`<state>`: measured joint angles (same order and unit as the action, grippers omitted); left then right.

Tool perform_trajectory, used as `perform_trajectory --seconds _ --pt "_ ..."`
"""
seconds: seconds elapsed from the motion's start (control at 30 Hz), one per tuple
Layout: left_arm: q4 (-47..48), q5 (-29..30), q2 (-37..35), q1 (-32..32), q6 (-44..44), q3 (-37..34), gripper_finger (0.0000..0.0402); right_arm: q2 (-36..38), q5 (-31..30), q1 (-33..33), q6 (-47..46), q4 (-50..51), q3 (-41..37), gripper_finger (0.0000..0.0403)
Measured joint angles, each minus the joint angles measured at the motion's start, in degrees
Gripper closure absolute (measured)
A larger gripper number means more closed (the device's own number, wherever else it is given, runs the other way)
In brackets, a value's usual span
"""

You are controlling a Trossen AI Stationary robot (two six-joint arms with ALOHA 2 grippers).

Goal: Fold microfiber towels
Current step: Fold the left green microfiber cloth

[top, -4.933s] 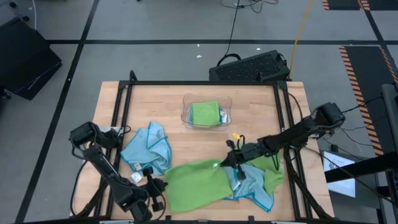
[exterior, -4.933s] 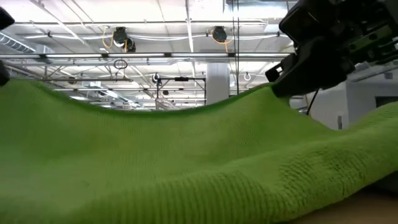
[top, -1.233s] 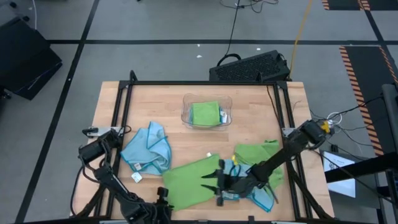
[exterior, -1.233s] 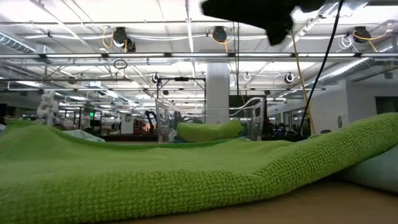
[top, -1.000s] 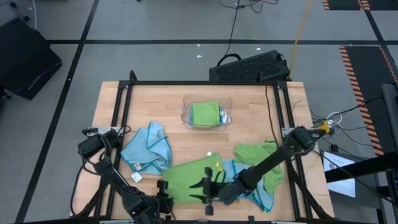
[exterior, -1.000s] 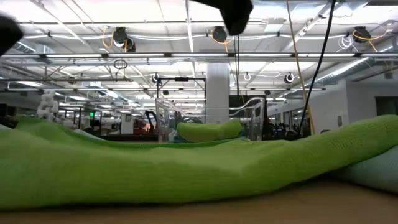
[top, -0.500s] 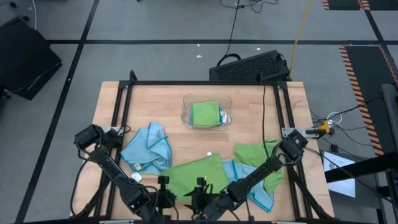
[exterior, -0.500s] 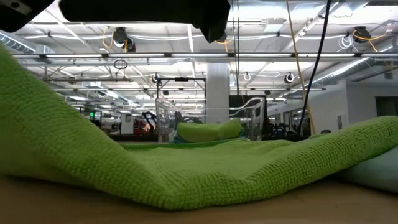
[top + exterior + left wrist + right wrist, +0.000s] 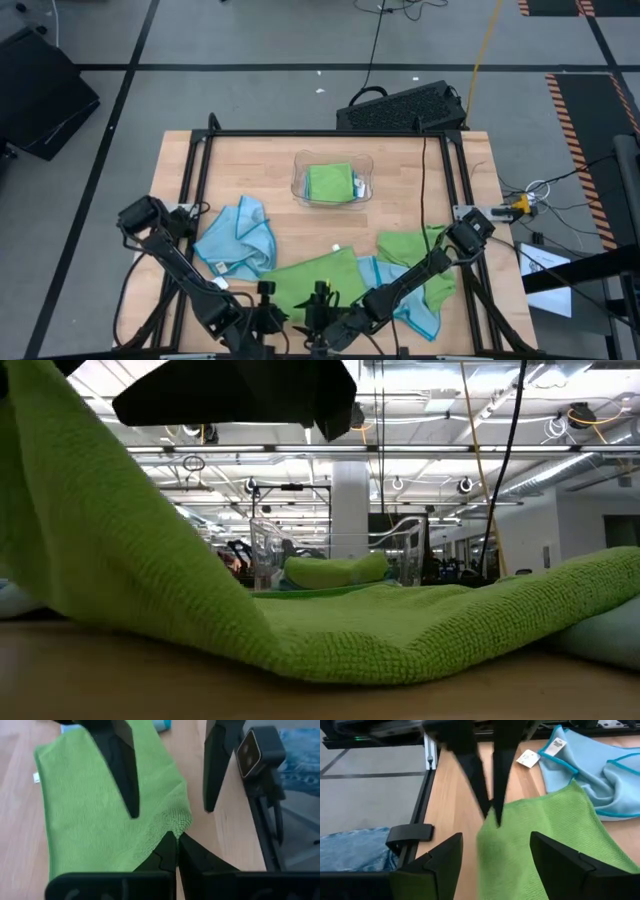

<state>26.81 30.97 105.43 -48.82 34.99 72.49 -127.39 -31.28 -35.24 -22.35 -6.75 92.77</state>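
Two grippers at one green towel

My left gripper pinches a corner of the green towel at the table's front edge. My right gripper hangs wide open over that corner, holding nothing.

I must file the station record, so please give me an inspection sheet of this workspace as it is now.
Surface: wooden table, bare at its far corners.
Job's things: spread green towel; crumpled blue towel; green and blue towels heaped at right; folded green towel in the clear tray.
Clutter: nothing seen.
Grippers: left claw shut on the spread green towel's near corner; right claw open, beside it over the same edge.
Cables: yellow and black leads on the floor.
Surroundings: black case behind the table.
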Motion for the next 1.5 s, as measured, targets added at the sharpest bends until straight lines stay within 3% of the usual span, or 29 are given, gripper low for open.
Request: perform_trajectory --seconds 0.5,0.67,0.87,1.0,1.17,1.33,1.5 --pt "-1.9 -0.8 -1.7 3.7 -1.5 0.0 0.0389 -0.8 0.2 1.2 -0.6 0.5 0.0 0.0208" --pt "-3.6 -2.3 -1.7 4.0 -2.6 0.0 0.0391 -1.1 -0.3 1.7 -1.0 0.1 -0.1 0.0262" --pt "-3.3 -2.4 -1.7 3.7 -3.2 0.0 0.0386 -1.2 -0.2 1.7 0.1 0.2 -0.1 0.0359" --pt "-3.4 0.7 -1.7 2.8 -5.7 0.0 0.0349 -1.2 -0.2 1.4 0.6 1.7 -0.1 0.0397" --pt "-2.2 6.4 -1.7 -0.1 -6.1 0.0 0.0272 -1.0 -0.2 1.4 -0.4 4.5 -0.1 0.0395" --pt "4.4 14.3 -1.5 -4.5 0.3 -0.3 0.0190 -0.9 0.0 1.4 -0.8 5.5 -0.1 0.0399" --pt "9.1 17.8 -1.5 -8.5 3.7 -6.2 0.0143 -0.9 0.0 1.4 -1.0 5.4 -0.1 0.0399"
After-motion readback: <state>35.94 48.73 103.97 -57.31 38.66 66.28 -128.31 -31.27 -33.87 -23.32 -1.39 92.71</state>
